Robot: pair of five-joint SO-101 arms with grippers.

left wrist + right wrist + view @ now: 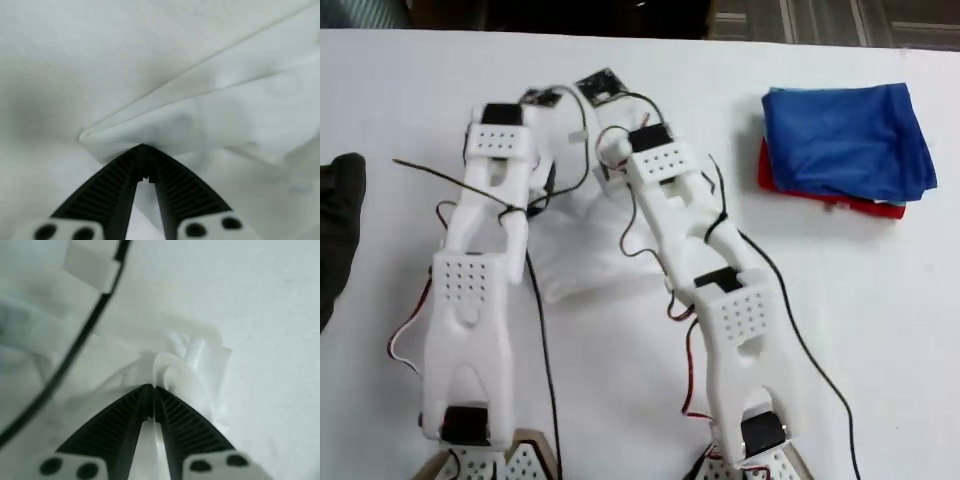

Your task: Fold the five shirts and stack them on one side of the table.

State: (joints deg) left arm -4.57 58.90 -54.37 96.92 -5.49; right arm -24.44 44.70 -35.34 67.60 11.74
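My left gripper (144, 152) is clamped on a folded edge of the white cloth shirt (210, 117), its black ribbed fingers (112, 187) drawn together at the tips with fabric pinched between them. My right gripper (149, 390) is likewise pressed together on a bunched, wrinkled part of the same shirt (192, 365). In the high view that shirt (570, 255) lies on the white table (880, 330) between my two arms. To my right, well apart, a folded blue fabric shirt (845, 140) sits on top of a folded red fabric shirt (825, 197). A dark crumpled garment (340, 215) lies at the table's left edge.
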